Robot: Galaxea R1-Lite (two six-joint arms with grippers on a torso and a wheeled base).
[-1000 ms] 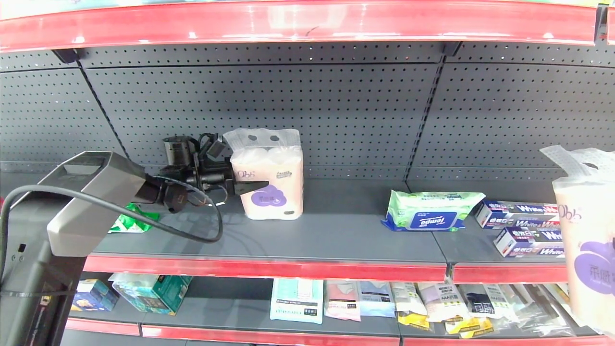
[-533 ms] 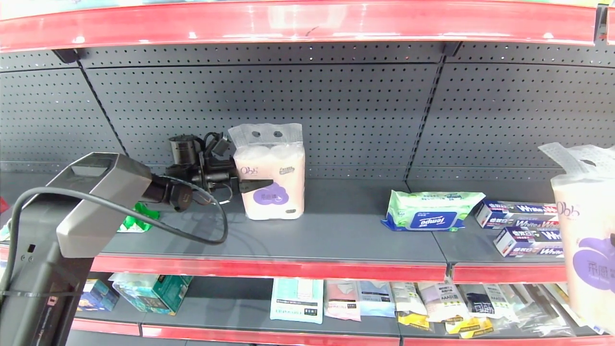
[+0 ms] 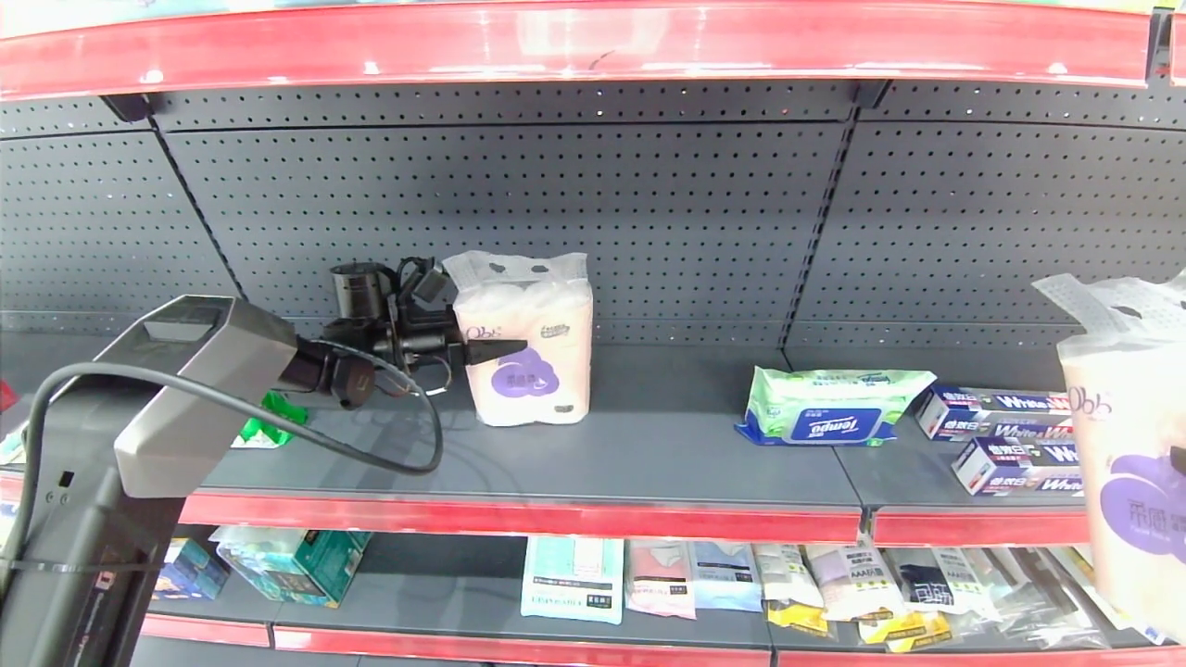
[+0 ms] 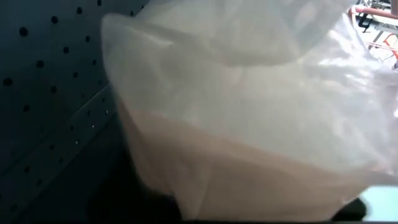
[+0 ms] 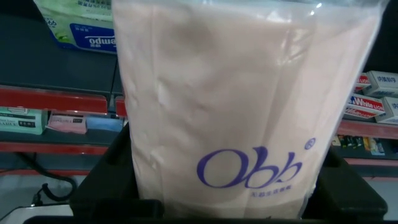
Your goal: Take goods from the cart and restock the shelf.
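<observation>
- Right gripper (image 5: 227, 193): I logged its black fingers (image 5: 109, 177) spread wide and pressed against both sides of a toilet-roll pack (image 3: 1126, 445). The pack was carried upright in front of the shelf's right end, clear of the boards.
- Lower-tier goods (image 3: 574, 579): flat packets and boxes lay in a row beneath the red front rail.
- Middle shelf (image 3: 649, 463): I noted two toothpaste boxes (image 3: 1010, 440) stacked at the right, with a wipes packet (image 3: 829, 417) just beside them. A green packet (image 3: 264, 421) lay far left, partly hidden by the left arm.
- Left gripper (image 3: 505, 347): it was closing on a second toilet-roll pack (image 3: 542, 371), one finger crossing the pack's front face and the other hidden behind it.
- Second toilet-roll pack: it stood upright with its base on the middle shelf, left of centre and close to the pegboard (image 3: 649, 213). I could not tell whether it touched the pegboard.
</observation>
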